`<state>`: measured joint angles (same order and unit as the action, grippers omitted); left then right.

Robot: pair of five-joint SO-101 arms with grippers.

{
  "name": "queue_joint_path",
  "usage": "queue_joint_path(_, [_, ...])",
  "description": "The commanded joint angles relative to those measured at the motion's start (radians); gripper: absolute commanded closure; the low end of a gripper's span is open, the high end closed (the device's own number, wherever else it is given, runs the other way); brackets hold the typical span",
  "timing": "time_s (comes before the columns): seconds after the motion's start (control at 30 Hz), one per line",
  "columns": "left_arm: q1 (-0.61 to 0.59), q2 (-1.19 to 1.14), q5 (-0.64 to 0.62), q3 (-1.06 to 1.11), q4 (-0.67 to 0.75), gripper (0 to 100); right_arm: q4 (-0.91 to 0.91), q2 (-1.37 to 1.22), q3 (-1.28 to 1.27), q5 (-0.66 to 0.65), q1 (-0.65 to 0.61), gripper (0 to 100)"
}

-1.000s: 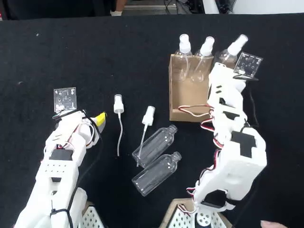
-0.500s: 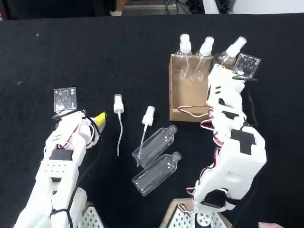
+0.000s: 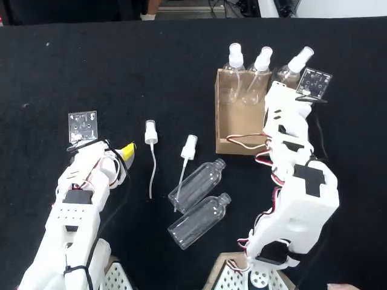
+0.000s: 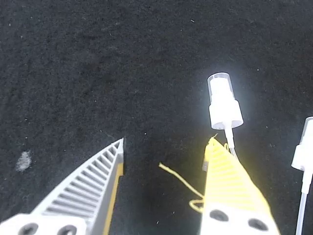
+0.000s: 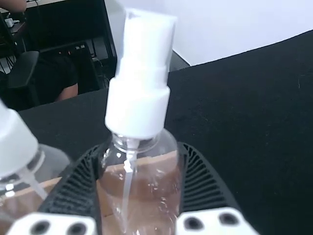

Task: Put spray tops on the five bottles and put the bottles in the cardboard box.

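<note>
Beside the right wall of the cardboard box [image 3: 239, 130], the right hand [image 3: 289, 84] is clamped on a capped bottle [image 3: 296, 65]. The bottle tilts away from the box, its white top pointing up and outward. The right wrist view shows the grip closely. The black ribbed fingers [image 5: 73, 188] press on both sides of the clear body just under the shoulder, and brown cardboard shows through the plastic. I cannot tell whether the foot of this bottle is inside the box or just outside its wall.

A left boxed bottle [image 3: 233, 63] and a right boxed bottle [image 3: 261, 63] sit side by side at the far end of the box, their white tops rising past its rim.

Over the left part of the black worktop [image 3: 121, 72], the left hand [image 3: 119, 154] has its fingers spread apart, one pale and ribbed, the other yellow, with bare cloth between them. A first loose spray top [image 3: 150, 132] lies near the yellow fingertip, its thin tube running back toward the robot. In the left wrist view this tube passes behind the yellow finger. A second loose spray top [image 3: 189, 147] lies between the first one and the box.

Just beside its tube, an upper open bottle [image 3: 198, 184] and a lower open bottle [image 3: 199, 220] lie on their sides close together. Both necks point toward the box.
</note>
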<state>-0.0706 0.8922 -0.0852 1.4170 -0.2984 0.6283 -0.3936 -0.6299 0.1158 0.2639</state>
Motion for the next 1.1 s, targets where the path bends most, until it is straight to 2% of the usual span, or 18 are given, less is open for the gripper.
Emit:
queue_joint_path(0.0, [0.010,0.009,0.008,-0.008,0.018,74,0.029,0.004,0.050,0.006,0.014,95.6])
queue_joint_path(0.13, [0.010,0.009,0.008,-0.008,0.018,74,0.023,0.004,0.048,0.006,0.011,89.2])
queue_joint_path(0.97, [0.010,0.006,0.008,-0.010,0.020,74,0.021,0.004,0.035,0.006,0.011,88.4])
queue_joint_path(1.07, [0.010,0.006,0.008,-0.012,0.020,74,0.021,0.002,0.031,0.006,0.009,81.6])
